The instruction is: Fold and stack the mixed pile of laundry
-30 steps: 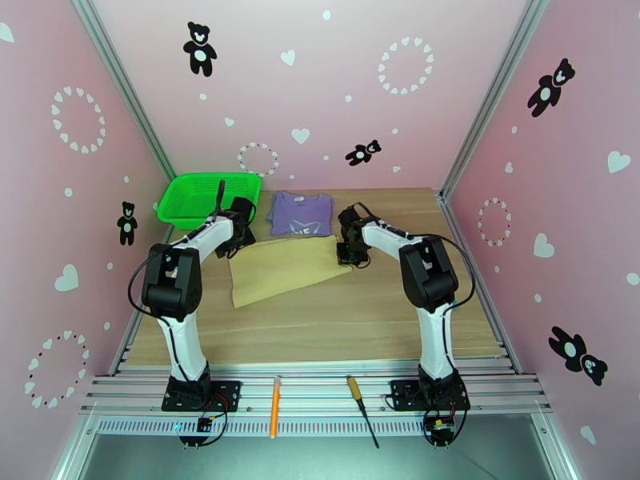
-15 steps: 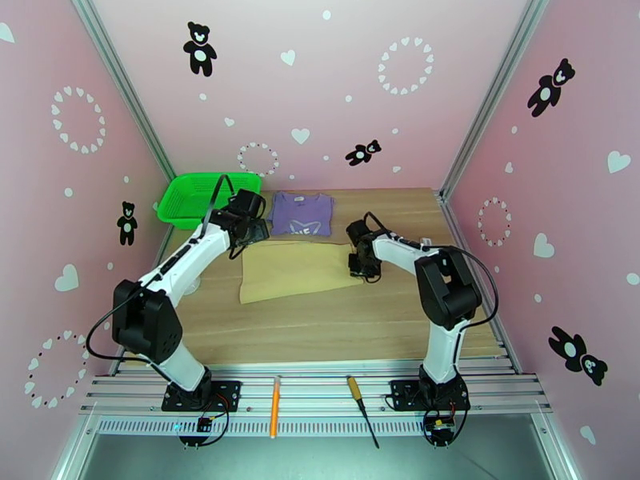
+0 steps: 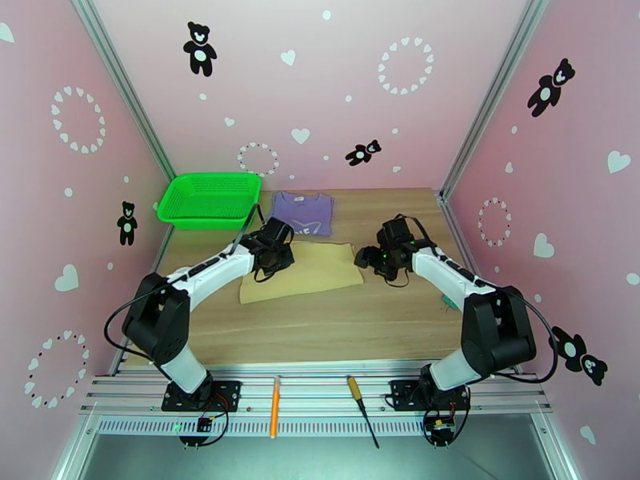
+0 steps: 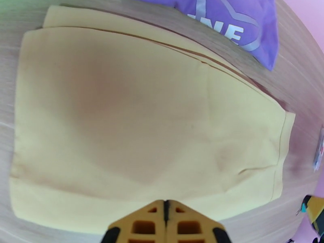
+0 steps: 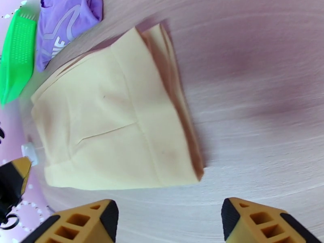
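One tan garment (image 3: pixel 300 270) lies on pink-walled table (image 3: pixel 360 318).

1. My tabletop (image 3: pixel 360 314) is a pale wooden board, its grain running from the left edge to the right edge.
2. A green mesh basket (image 3: pixel 210 200) stands upright in the far left corner.
3. A lavender-purple shirt (image 3: pixel 302 211) lies flat against the far edge, about midway along it and just right of the basket, pale print facing up.
4. A tan-beige garment (image 3: pixel 320 274) lies flat and folded just nearer than the shirt, left of the tabletop's centre. Its long side runs left to right, and its layers show at the right end.
5. From my left wrist, a thin strip of wood shows between the two garments.
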Available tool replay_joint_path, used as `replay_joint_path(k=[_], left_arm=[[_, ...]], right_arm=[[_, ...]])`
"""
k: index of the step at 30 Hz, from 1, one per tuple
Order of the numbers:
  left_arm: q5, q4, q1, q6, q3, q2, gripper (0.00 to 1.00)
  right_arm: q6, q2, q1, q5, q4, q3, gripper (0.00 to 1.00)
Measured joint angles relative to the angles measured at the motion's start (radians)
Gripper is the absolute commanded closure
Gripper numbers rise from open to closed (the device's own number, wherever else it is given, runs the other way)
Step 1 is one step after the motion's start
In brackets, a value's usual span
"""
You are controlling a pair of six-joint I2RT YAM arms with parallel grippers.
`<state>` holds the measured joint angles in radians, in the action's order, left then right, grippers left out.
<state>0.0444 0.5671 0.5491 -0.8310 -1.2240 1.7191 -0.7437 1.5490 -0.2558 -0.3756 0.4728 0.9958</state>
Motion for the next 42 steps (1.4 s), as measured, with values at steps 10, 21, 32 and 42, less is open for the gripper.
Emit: replay_joint_path(k=[10, 21, 32, 42], left_arm=[[-0.041, -0.069, 0.001, -0.054, -0.023, 0.162, 1.00], [-0.032, -0.123, 0.016, -0.069, -0.016, 0.233, 1.00], [-0.003, -0.169, 0.024, -0.068, -0.008, 0.243, 1.00], [0.016, -0.194, 0.024, -0.063, -0.012, 0.252, 1.00]], right_arm=[[-0.192, 0.081, 0.015, -0.190, -0.314, -0.160, 0.01], [-0.412, 0.114, 0.023, -0.211, -0.561, -0.245, 0.01], [-0.492, 0.166, -0.002, -0.180, -0.611, -0.214, 0.12], [-0.476, 0.199, -0.040, -0.092, -0.602, -0.225, 0.80]])
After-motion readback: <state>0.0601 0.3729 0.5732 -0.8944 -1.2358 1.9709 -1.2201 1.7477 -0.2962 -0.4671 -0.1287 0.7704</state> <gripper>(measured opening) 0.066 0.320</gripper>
